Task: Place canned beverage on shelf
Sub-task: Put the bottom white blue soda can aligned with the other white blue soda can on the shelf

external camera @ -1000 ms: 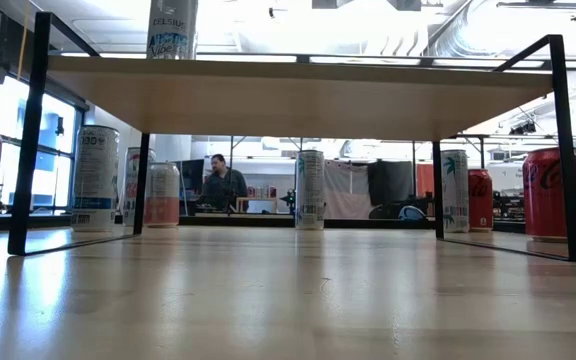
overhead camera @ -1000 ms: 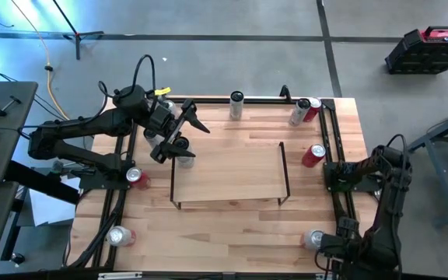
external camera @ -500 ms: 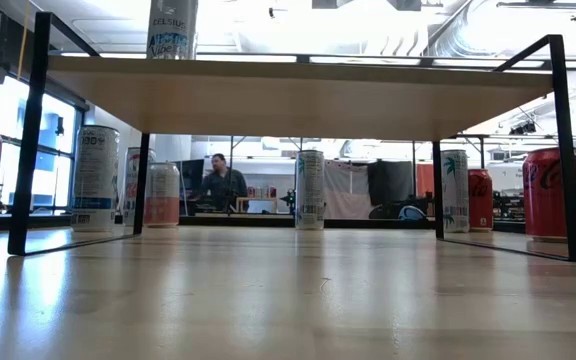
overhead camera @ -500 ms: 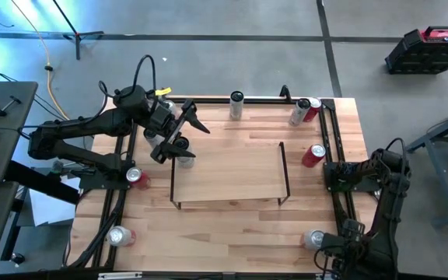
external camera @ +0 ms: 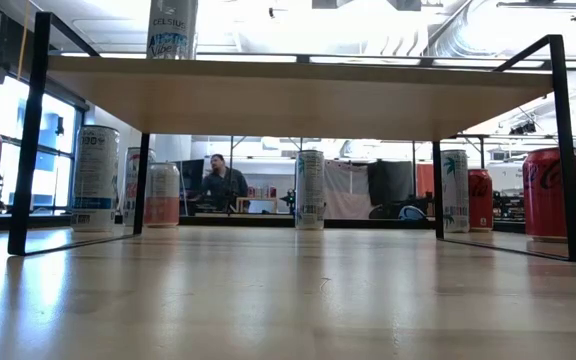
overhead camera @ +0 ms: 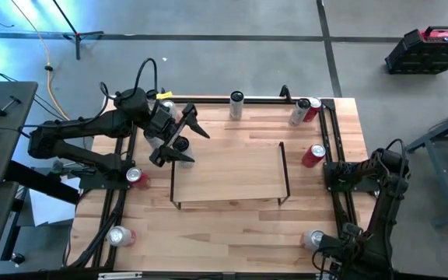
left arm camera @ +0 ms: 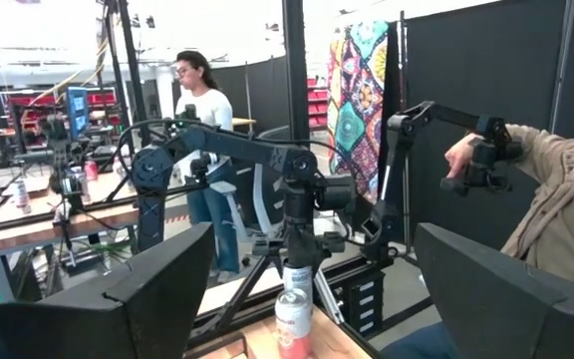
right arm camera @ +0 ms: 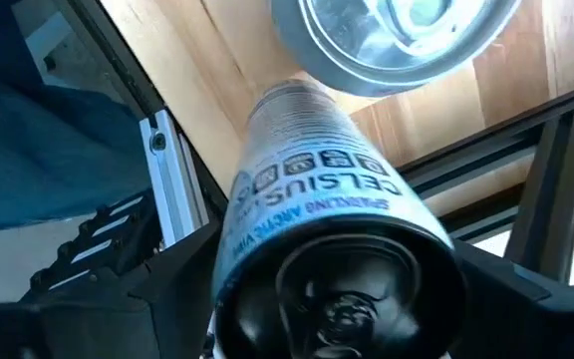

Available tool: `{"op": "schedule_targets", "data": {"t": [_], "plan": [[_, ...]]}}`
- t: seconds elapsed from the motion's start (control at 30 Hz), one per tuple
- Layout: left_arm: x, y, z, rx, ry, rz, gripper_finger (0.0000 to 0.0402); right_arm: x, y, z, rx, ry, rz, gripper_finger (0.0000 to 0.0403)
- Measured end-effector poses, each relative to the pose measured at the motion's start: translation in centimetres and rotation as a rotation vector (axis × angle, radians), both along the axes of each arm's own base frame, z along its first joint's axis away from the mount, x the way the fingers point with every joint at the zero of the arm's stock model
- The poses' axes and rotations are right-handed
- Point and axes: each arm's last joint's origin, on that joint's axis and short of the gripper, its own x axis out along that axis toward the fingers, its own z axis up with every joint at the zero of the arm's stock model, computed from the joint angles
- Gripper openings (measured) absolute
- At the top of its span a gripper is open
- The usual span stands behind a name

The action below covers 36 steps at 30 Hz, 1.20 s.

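The shelf stands mid-table, and the low view sees under its board. A tall can stands on the shelf's far left corner. My left gripper hovers open just above that corner, with nothing between its fingers. My right gripper points down at the table's near right corner. Its open fingers stand on either side of an upright white Celsius can. A touch does not show. Another can's silver top lies just beyond, also seen from above.
Loose cans stand at the far edge, by the right rail and along the left rail. Black rails frame the tabletop. People and other arms show in the room beyond.
My right arm has sunk a little over the near right corner, its wrist rolling slightly. The fingers' gap looks unchanged. The can on the shelf has stayed where it was.
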Motion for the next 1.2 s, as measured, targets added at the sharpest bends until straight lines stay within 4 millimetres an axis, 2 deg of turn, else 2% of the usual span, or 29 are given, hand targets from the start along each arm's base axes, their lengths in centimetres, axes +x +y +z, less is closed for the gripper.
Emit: {"op": "schedule_targets", "data": {"t": [0.33, 0.63, 0.9, 1.2], "plan": [[0.0, 0.0, -0.1, -0.002, 0.013, 0.001, 0.0337, -0.1, -0.9, 1.2, -0.005, -0.06, 0.0, 0.0251], [0.0, 0.0, -0.3, -0.006, 0.036, 0.001, 0.0337, -0.1, -0.7, 1.8, 0.095, 0.002, 0.043, 0.0249], [0.0, 0.0, -0.3, -0.006, 0.036, 0.003, 0.0337, 3.5, -0.9, 2.2, 0.219, -0.119, 0.122, 0.0249], [0.1, 0.0, -0.4, -0.016, 0.051, 0.002, 0.0337, 7.5, -2.8, 4.3, 0.204, -0.277, 0.244, 0.0249]]}}
